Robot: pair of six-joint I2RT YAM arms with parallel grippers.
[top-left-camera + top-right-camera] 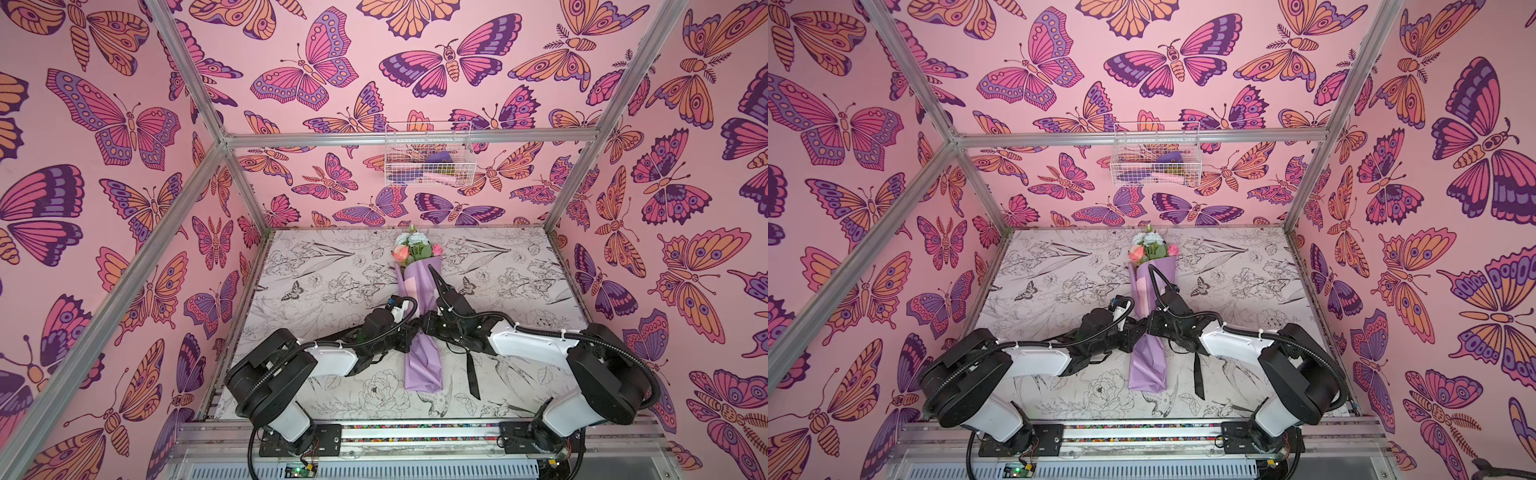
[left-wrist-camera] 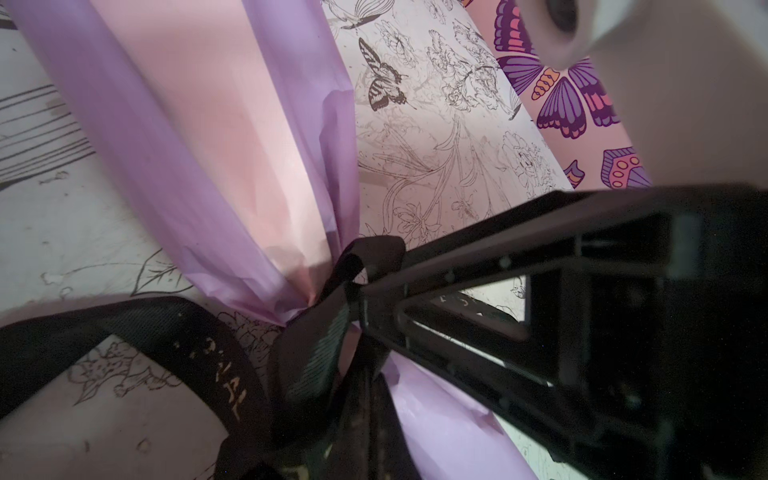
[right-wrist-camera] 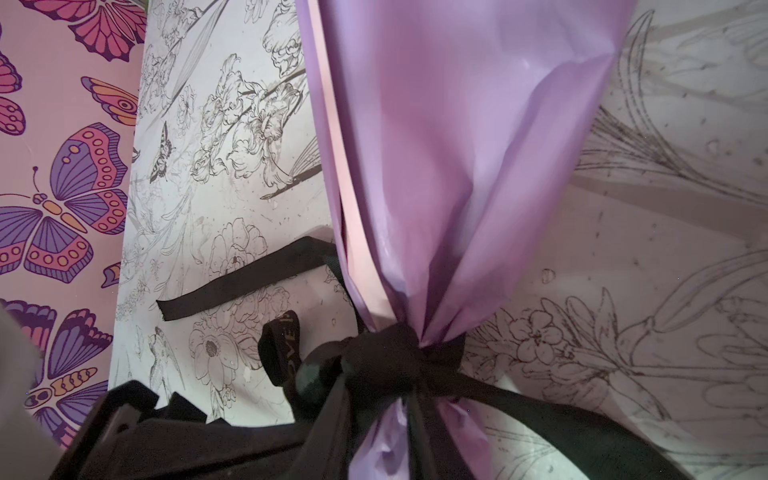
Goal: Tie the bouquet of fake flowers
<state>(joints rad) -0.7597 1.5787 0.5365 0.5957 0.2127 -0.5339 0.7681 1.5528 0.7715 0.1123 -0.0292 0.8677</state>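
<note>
- While both arms crowd in over the middle of the tabletop [image 1: 332,291], the bouquet [image 1: 419,365] [image 1: 1146,365] lies flat on it in both top views. Blooms point at the far wall, wrapped stem end toward the robot.
- Same views: the left gripper [image 1: 409,332] [image 1: 1133,334] and right gripper [image 1: 428,324] [image 1: 1152,326] meet tip to tip at the bouquet's pinched waist. They're so close together you can't make out the jaws from up here.
- One end of the black ribbon [image 1: 471,374] [image 1: 1198,376] trails on the tabletop just right of the bouquet's lower end. A wire basket [image 1: 390,166] hangs on the far wall, well apart from all of it.
- Left wrist view: the left gripper [image 2: 361,303] has its jaws pinched fully together right at the waist. It looks clamped on the black ribbon [image 2: 187,340], with a small loop [image 2: 370,253] poking out beside the tips. The lilac-and-pink wrap [image 2: 199,145] fans out from that spot.
- Right wrist view: the black ribbon is cinched round the wrap [image 3: 457,145] in a knot [image 3: 399,353]. A loop [image 3: 282,345] with pale lettering sticks out to one side, and a loose tail [image 3: 241,282] lies flat on the tabletop beside the bouquet.
- The right gripper here is just dark frame crowding the knot. Honestly can't tell how wide its jaws are or whether it has any ribbon.
</note>
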